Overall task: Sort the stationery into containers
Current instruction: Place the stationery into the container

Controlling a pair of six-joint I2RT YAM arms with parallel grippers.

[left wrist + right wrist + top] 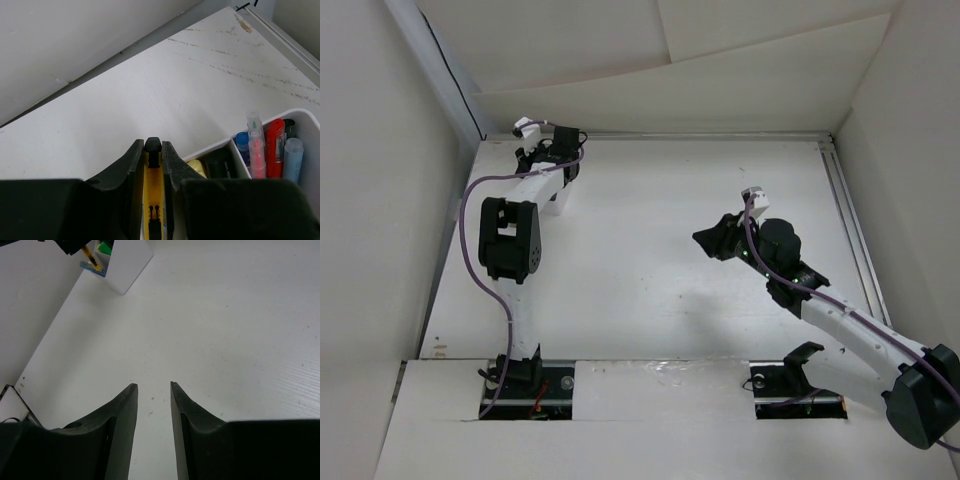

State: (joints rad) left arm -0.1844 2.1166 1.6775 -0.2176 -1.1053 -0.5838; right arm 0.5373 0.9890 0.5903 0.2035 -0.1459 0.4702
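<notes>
Seen from above, my left gripper point(548, 150) reaches into the far left corner of the table point(660, 290), while my right gripper point(705, 240) hangs over bare table towards the right. From here my own arm covers the box and I cannot pick out any pen. In my left wrist view, my left fingers point(131, 160) are closed tight on a yellow-and-black pen point(152, 192), which runs lengthways between them. It is held over the left part of the white box point(306, 114). The box's right compartment holds a red marker point(275, 146), a light blue pen point(293, 159) and some clear-capped ones. The next compartment shows something yellow point(197, 167) and something black point(218, 163), both cut off by my gripper body. I judge I am about to drop this pen in. The next move calls for letting go of the pen. The box's left part is hidden, so I cannot tell how full it is. In my right wrist view, my right fingers point(125, 405) stand partly apart with nothing between them. Far off at the top left sit the box and the held pen, small and cropped. No loose stationery shows on the table.
</notes>
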